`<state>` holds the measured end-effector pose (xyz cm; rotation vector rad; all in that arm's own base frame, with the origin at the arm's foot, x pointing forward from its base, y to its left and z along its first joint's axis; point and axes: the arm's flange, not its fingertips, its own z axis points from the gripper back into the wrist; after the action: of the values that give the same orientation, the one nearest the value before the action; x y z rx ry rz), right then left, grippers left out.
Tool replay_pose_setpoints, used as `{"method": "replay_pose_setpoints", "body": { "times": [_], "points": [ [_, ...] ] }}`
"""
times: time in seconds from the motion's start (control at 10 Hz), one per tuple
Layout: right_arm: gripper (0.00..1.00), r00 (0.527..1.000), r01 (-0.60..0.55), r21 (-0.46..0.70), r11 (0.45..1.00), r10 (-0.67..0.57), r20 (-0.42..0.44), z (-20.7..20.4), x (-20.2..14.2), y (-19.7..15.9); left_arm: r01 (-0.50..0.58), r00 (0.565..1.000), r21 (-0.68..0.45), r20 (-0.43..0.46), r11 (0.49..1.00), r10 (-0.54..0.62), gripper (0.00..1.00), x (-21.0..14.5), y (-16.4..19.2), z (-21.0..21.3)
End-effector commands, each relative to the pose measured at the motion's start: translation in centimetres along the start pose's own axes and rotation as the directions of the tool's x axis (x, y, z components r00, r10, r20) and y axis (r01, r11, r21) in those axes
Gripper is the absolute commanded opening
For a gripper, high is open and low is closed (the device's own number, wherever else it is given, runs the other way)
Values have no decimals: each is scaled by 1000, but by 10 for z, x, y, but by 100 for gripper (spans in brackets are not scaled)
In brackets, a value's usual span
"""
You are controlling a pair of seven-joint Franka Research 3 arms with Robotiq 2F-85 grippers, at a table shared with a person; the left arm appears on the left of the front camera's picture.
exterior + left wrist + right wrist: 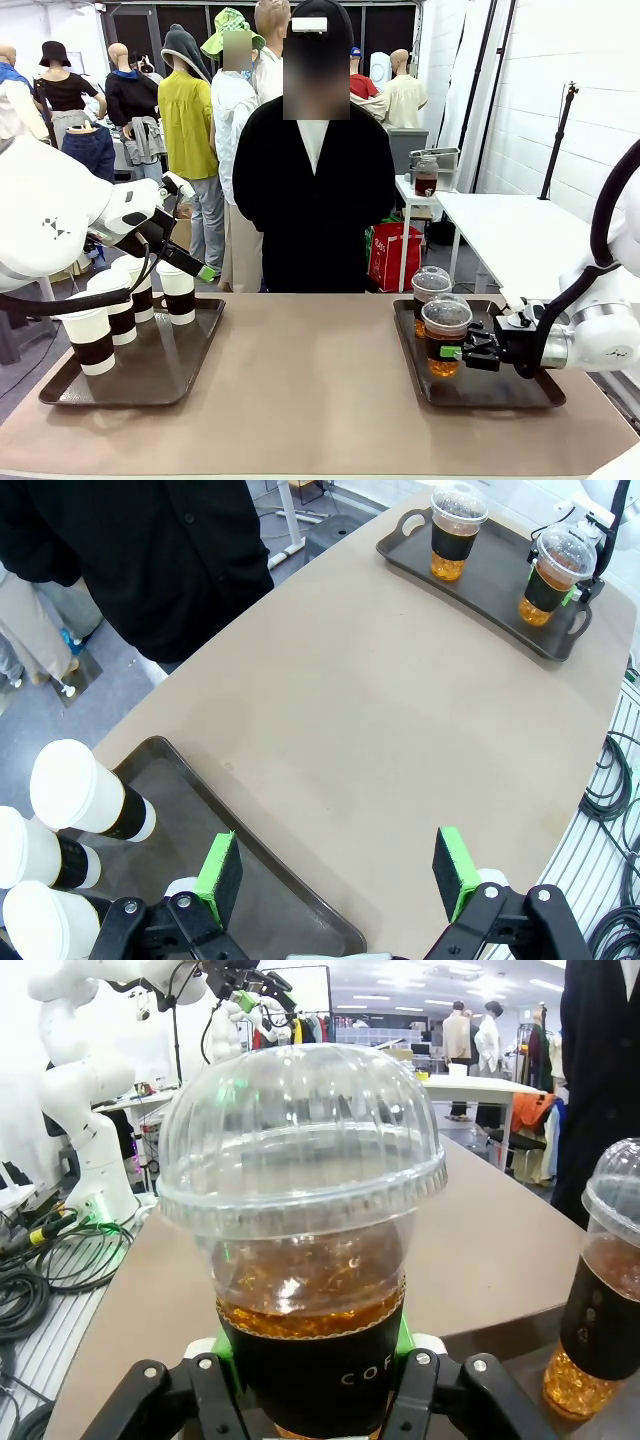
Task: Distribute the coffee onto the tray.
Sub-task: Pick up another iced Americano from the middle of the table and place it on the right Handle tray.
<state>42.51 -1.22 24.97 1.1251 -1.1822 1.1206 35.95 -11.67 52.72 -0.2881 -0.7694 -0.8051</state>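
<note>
Right gripper [466, 351] is clamped on the sleeve of an iced cup [445, 336], held upright at the near-middle of the right tray [500, 392]; whether its base touches the tray floor I cannot tell. Second iced cup [431, 291] stands just behind it on the same tray, with a clear gap between them. Risks: swinging the held cup back would knock that neighbour; squeezing thin plastic could pop the domed lid or buckle the wall and spill; a tilt on lift would slosh the drink. Left gripper [340, 875] hangs with jaws spread and nothing between them, over the inner edge of the left tray [190, 362]. Four white cups [120, 305] with brown sleeves stand on that tray, grouped toward its outer side. Descending blind there could clip a lid and topple a cup. Table [320, 400] between trays bare; person stands behind it.
</note>
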Motion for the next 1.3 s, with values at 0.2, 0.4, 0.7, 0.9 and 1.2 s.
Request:
{"method": "replay_pose_setpoints", "body": {
  "times": [0.2, 0.4, 0.7, 0.9, 1.2],
  "points": [
    [60, 998, -14, -5, 1000, 15, 56, 13, -12, -13, -5, 1000, -7, -2, 1000, 5, 100, -1, 1, 0],
    [60, 998, -2, -8, 1000, 2, 61, 12, -18, -17, -5, 1000, -7, -2, 1000, 5, 100, -1, 1, 0],
    [60, 998, 21, -18, 1000, -20, 65, 10, -26, -23, -5, 1000, -7, -2, 1000, 5, 100, -1, 1, 0],
    [60, 998, 41, -36, 999, -39, 56, 9, -28, -26, -5, 1000, -7, -2, 1000, 5, 100, -1, 1, 0],
    [79, 996, 83, -56, 995, -81, 30, 10, -29, -26, -5, 1000, -7, -2, 1000, 5, 100, -1, 1, 0]
  ]
}}
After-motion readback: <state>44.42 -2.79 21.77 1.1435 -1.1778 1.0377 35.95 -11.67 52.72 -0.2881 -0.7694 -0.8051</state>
